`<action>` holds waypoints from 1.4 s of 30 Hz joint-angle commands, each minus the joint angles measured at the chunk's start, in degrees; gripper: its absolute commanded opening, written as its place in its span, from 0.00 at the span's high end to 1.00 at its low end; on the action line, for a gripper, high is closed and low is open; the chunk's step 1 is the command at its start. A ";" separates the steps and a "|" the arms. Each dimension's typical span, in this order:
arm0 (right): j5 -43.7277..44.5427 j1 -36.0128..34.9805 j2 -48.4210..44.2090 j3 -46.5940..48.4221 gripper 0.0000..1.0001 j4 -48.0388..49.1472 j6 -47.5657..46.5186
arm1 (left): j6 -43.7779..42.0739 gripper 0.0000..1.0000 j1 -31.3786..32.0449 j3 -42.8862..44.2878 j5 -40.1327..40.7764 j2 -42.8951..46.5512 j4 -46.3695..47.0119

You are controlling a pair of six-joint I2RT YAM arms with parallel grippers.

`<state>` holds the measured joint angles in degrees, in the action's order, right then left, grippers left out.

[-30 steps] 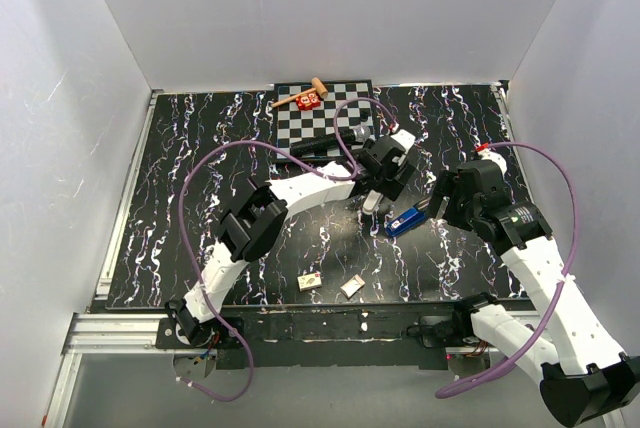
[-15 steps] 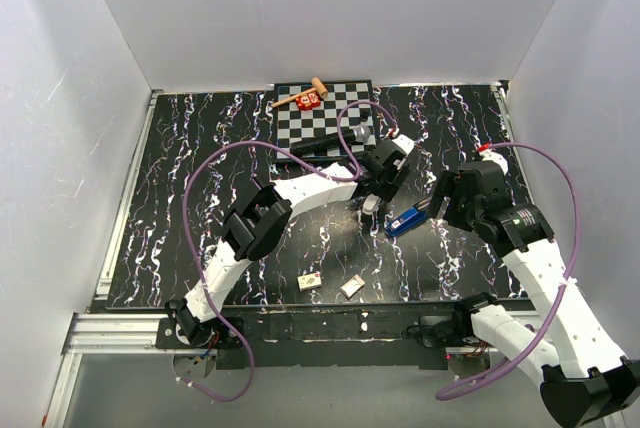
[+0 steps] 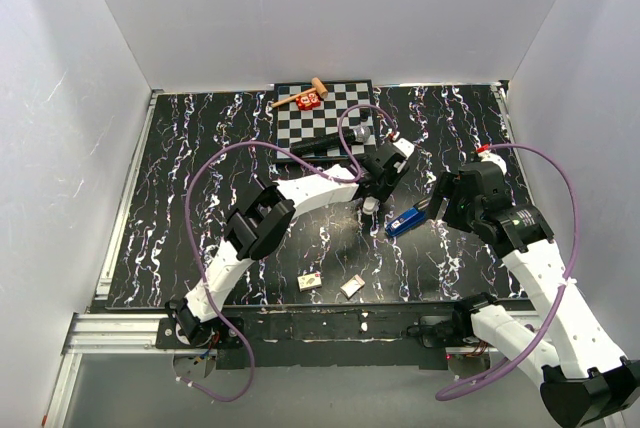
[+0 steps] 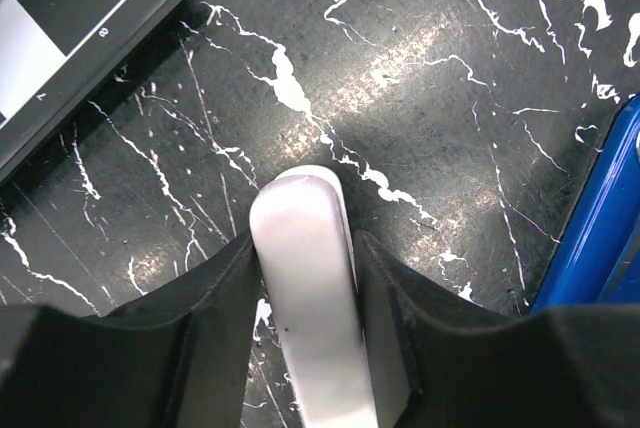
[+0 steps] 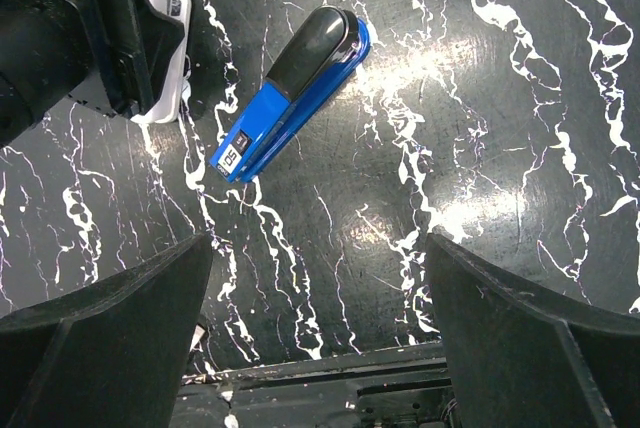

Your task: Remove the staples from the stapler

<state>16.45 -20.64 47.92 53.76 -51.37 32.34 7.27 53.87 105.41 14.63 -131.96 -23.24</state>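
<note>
The blue stapler (image 3: 405, 220) with a black end lies closed on the marbled table, just left of my right gripper (image 3: 438, 206). In the right wrist view the stapler (image 5: 295, 88) lies diagonally beyond the wide-open, empty right gripper (image 5: 318, 248). My left gripper (image 3: 375, 191) is closing on a white tube-shaped marker (image 3: 371, 205), just left of the stapler. In the left wrist view the marker (image 4: 310, 288) sits between the left gripper's (image 4: 305, 246) jaws, its tip near the table. The stapler's blue edge (image 4: 595, 218) shows at the right.
A chessboard (image 3: 325, 113) lies at the back, with a black microphone (image 3: 330, 141) on its near edge. A wooden hammer (image 3: 300, 96) and a red piece (image 3: 308, 100) lie on it. Two small cards (image 3: 310, 280) (image 3: 351, 287) lie near the front edge.
My left gripper has lowered a little and begun closing on the white marker. The stapler has not moved, and the right arm has barely shifted.
</note>
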 commanded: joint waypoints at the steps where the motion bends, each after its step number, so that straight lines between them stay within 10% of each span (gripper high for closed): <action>1: -0.28 -0.10 -1.07 0.12 0.05 0.66 -0.17 | 0.20 0.63 0.27 1.47 -1.18 -0.05 -0.05; 14: -1.68 -0.10 -0.37 0.21 0.07 0.57 -0.69 | -0.85 1.00 0.27 -3.00 -3.29 5.74 1.00; 29: -8.70 -0.10 0.51 6.00 0.12 0.57 -6.14 | -7.00 1.00 -0.08 -15.84 -18.75 25.42 2.15; 42: -32.60 -0.71 1.73 15.23 0.22 -0.04 -16.42 | -10.43 1.00 -0.52 -26.65 -36.07 44.06 -0.92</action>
<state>-5.13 -21.04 49.54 63.24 -51.77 21.06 -1.54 53.82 80.82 -13.76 -94.13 -23.05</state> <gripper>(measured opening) 0.786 0.339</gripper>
